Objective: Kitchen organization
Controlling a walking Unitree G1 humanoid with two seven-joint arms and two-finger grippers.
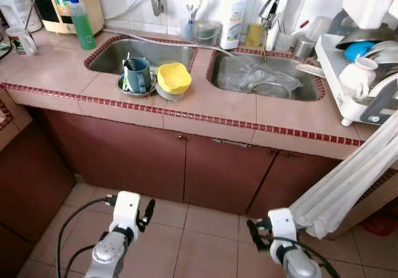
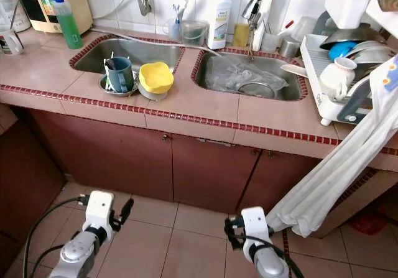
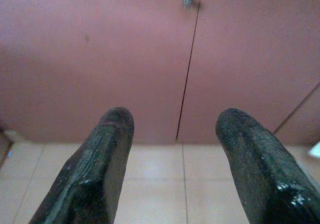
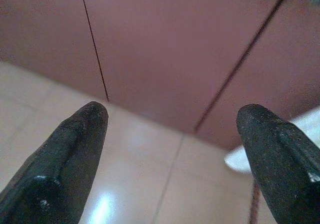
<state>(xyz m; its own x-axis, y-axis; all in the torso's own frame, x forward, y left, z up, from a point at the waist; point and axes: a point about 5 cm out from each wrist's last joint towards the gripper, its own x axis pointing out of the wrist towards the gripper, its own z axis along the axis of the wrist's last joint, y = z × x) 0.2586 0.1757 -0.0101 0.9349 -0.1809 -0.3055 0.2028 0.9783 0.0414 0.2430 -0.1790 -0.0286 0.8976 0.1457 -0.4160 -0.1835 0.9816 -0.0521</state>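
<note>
Left eye view: your left hand [image 1: 148, 211] and right hand [image 1: 254, 233] hang wide open, empty, near the floor; teal mug [image 1: 137, 74] and yellow plastic bowl [image 1: 173, 78] sit untouched on the tiled table [image 1: 261, 118], nothing organized yet.

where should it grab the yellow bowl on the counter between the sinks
Probably the yellow bowl's front rim, reached from above and the counter-edge side. It sits upright with its mouth open, the near wall is bare, and the teal mug crowds its left. Both grippers, left and right, hang open, low by the cabinet doors.
</note>
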